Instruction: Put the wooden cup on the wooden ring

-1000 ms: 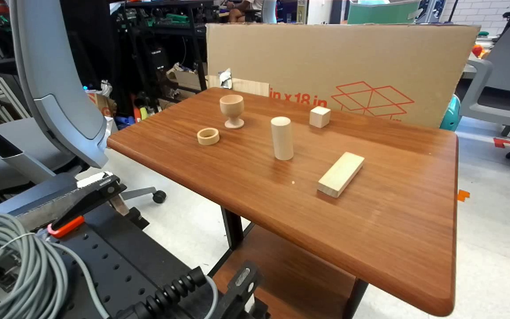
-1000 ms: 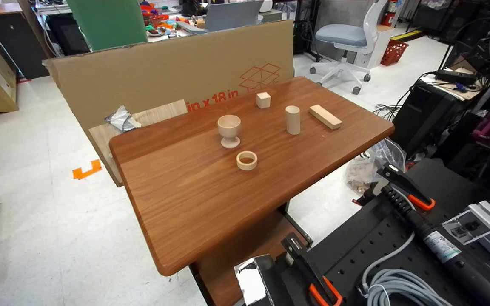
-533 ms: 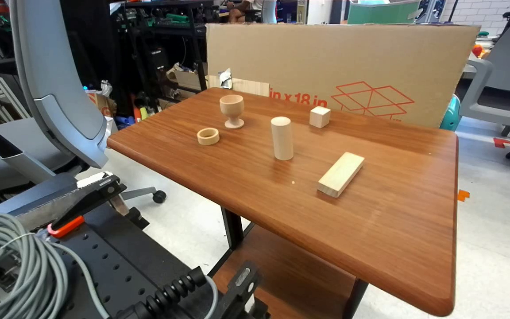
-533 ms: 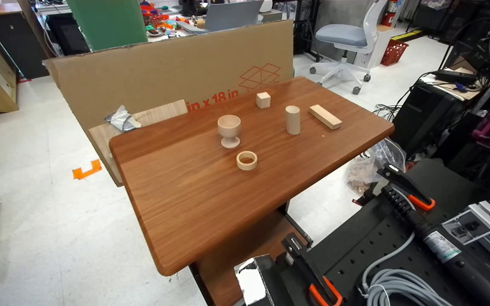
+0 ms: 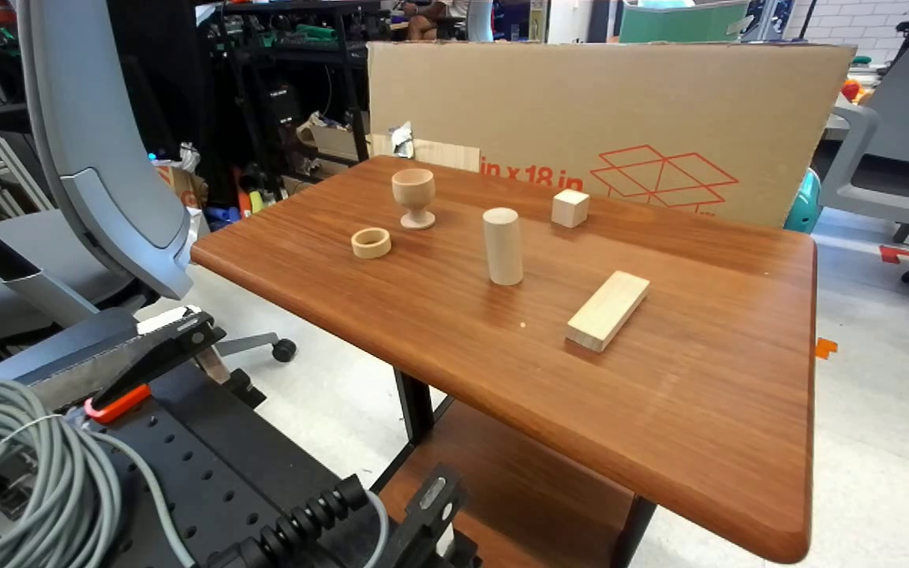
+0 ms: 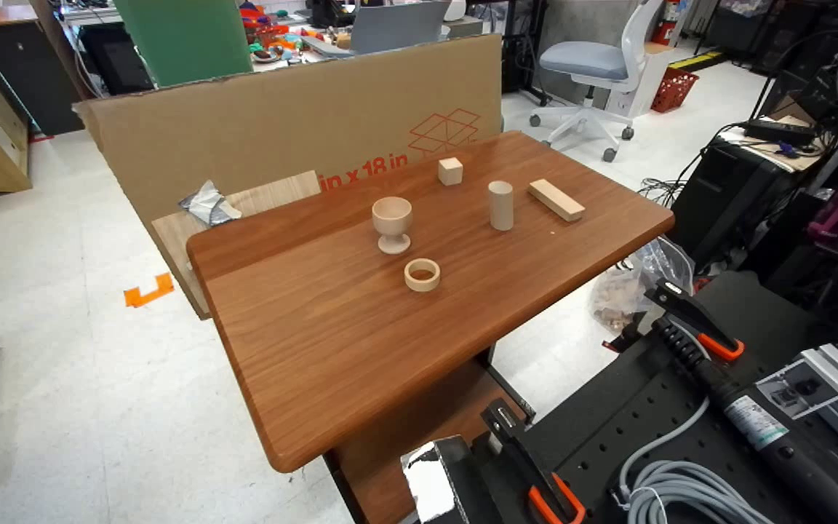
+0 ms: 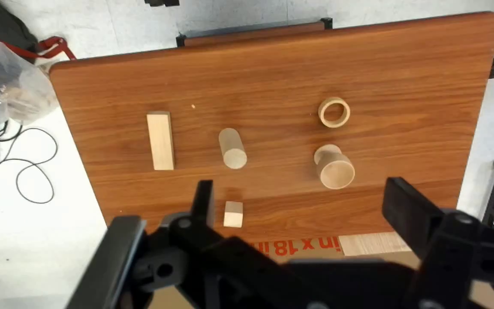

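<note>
The wooden cup (image 5: 413, 191) is a light-wood goblet with a hollow bowl, short stem and round foot. It stands upright on the table in both exterior views (image 6: 393, 218) and in the wrist view (image 7: 337, 174). The wooden ring (image 5: 371, 243) lies flat near the cup, apart from it, with its hole facing up. It also shows in an exterior view (image 6: 422, 276) and the wrist view (image 7: 344, 112). My gripper (image 7: 300, 183) shows only in the wrist view, open and empty, fingers wide apart, high above the table. The arm is out of both exterior views.
A taller wooden cylinder (image 5: 503, 248), a small wooden cube (image 5: 570, 208) and a flat rectangular block (image 5: 608, 311) stand on the brown table (image 5: 683, 442). A cardboard sheet (image 5: 581, 102) rises along one long table edge. A black bench (image 6: 608, 437) with clamps and cable stands opposite.
</note>
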